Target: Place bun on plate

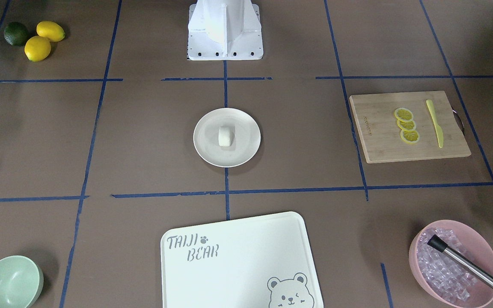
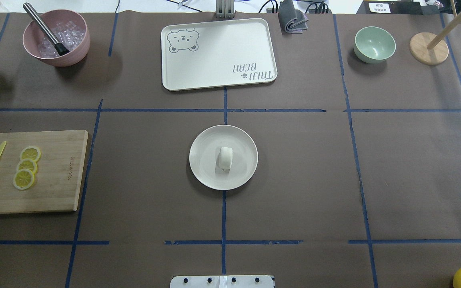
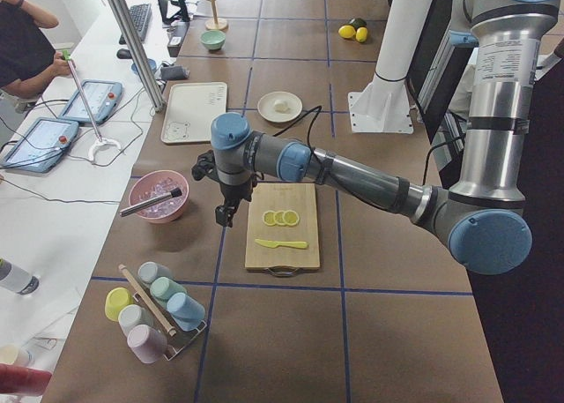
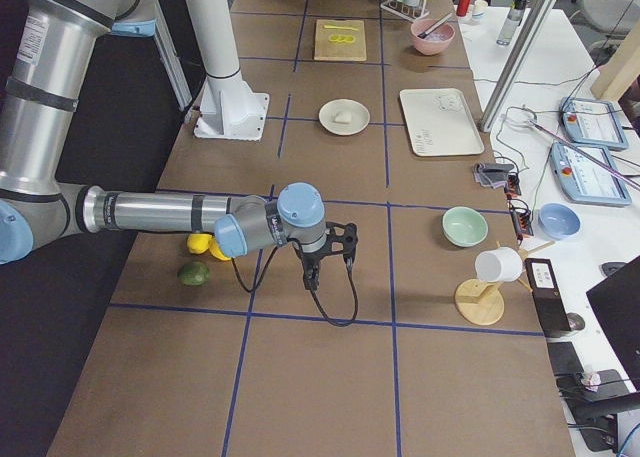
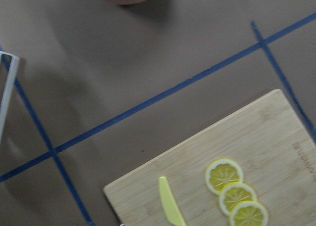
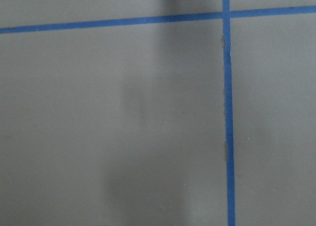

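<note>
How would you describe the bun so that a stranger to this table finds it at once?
In the middle of the brown table lies a round cream plate. The bun is the small smooth white lump near its centre, thick and plain, unlike the flat yellow lemon slices on the wooden board.

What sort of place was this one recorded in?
Most likely a robotics lab bench staged as a kitchen: a table gridded with blue tape, props such as a cutting board with lemon slices, and control tablets alongside.
</note>
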### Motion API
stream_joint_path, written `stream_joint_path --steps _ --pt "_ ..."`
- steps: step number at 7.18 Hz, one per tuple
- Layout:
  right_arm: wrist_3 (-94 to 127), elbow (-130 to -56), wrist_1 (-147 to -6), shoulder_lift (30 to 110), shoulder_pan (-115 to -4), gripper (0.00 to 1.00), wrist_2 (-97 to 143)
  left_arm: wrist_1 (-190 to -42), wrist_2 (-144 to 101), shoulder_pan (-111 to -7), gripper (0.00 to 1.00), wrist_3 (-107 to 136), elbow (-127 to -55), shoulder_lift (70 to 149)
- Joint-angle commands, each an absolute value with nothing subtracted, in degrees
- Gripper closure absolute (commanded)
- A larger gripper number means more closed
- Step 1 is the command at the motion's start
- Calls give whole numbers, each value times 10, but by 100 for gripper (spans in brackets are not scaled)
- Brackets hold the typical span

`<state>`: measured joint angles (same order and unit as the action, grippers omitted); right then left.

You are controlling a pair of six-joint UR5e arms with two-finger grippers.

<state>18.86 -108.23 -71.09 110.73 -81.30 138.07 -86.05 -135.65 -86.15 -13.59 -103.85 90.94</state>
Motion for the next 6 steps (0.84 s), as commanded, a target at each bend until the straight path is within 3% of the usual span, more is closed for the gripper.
stream_joint_path --steps 1,2,6 --pt "105 -1084 -753 1115 -841 0 1378 -855 -1384 -904 1 -181 -956 888" --pt "98 -1089 -753 1121 -844 0 1380 -863 -1384 -904 0 -175 -912 898" --pt "97 -1101 -785 1116 -798 0 1382 -858 -1383 -905 0 -129 -913 899"
